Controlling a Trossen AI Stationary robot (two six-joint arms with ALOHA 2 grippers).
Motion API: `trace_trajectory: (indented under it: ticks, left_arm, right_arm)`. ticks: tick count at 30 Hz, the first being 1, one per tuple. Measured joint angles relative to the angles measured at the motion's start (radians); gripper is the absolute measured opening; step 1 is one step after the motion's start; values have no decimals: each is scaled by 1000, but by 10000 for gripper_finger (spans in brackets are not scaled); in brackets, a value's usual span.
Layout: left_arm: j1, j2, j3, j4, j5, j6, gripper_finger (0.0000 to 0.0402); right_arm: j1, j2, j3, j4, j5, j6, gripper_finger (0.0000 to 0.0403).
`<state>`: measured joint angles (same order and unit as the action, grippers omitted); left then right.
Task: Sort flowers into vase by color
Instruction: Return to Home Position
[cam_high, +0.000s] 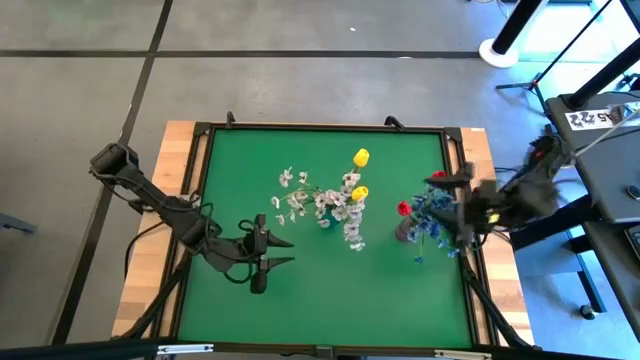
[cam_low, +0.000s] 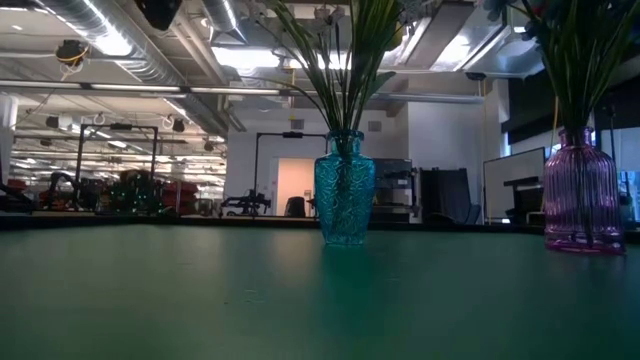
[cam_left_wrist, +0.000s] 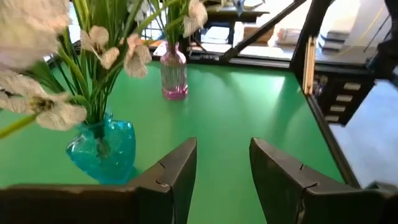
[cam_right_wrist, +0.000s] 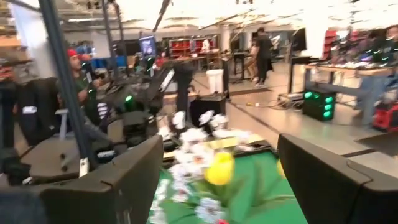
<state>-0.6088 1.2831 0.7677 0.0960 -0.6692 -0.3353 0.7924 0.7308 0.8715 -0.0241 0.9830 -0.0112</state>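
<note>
A teal glass vase (cam_high: 325, 222) stands mid-table on its base and holds white blossom sprigs (cam_high: 300, 197) and two yellow tulips (cam_high: 360, 158). To its right, a purple glass vase (cam_high: 404, 232) holds red tulips (cam_high: 404, 208) and blue sprigs (cam_high: 432, 222). The low view shows the teal vase (cam_low: 345, 190) and the purple vase (cam_low: 582, 195) upright with green stems. My left gripper (cam_high: 282, 252) is open, raised over the mat left of the teal vase (cam_left_wrist: 102, 149). My right gripper (cam_high: 450, 200) is open, raised beside the blue sprigs, facing the yellow tulip (cam_right_wrist: 217, 168).
The green mat (cam_high: 330, 300) is bordered by a black frame and wooden table edges (cam_high: 150, 260). Bare mat lies along the near side and the far left. Beyond the table, the right wrist view shows a seated person (cam_right_wrist: 78, 78) and equipment.
</note>
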Motion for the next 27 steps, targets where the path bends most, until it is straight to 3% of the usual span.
trace_trajectory:
  ticks: [5,9,14,18,27]
  left_arm:
    - [-1,0,1,4,7,15,144]
    - [-5,-1,1,3,7,31,144]
    - [-20,-1,2,-30,6,57,144]
    - [-37,-1,2,-38,-1,58,144]
    - [-16,-1,2,-34,-20,80,144]
  right_arm:
    - [-303,184,10,39,-281,89,314]
    - [-534,219,103,45,-378,51,314]
    - [-785,164,128,-1,-399,-30,291]
    - [-928,23,83,-74,-320,-37,248]
    - [-1093,-276,-195,-164,-239,120,138]
